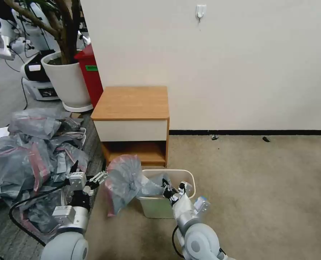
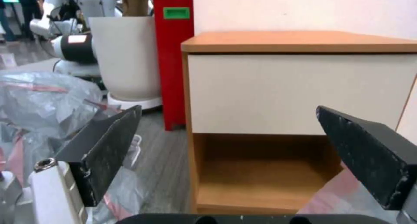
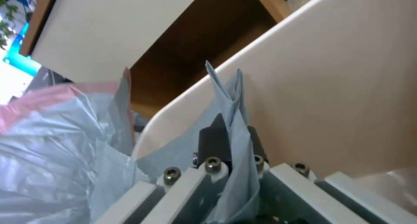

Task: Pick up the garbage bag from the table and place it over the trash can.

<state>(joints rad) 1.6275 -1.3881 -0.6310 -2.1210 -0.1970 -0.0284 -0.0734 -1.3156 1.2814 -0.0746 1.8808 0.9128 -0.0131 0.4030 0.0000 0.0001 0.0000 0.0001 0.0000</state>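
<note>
- Garbage bag [image 1: 126, 180], grey with a pink rim, drapes over the trash can's [image 1: 189, 177] left edge, one fold inside it.
- Right gripper [image 1: 173, 190] pinches that fold inside the can.
- Left gripper [image 1: 95, 179], jaws wide and empty, hovers just beside the bag.
- Counter [image 1: 131, 103] stands behind the can; heap of bags [image 1: 26, 155] lies left.

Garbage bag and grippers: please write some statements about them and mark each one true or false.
1. The right gripper is shut on the garbage bag. True.
2. The left gripper is shut. False: its fingers stand open, holding nothing.
3. The garbage bag lies on top of the table. False: it hangs across the trash can rim.
4. The trash can stands on the floor before the table. True.
</note>
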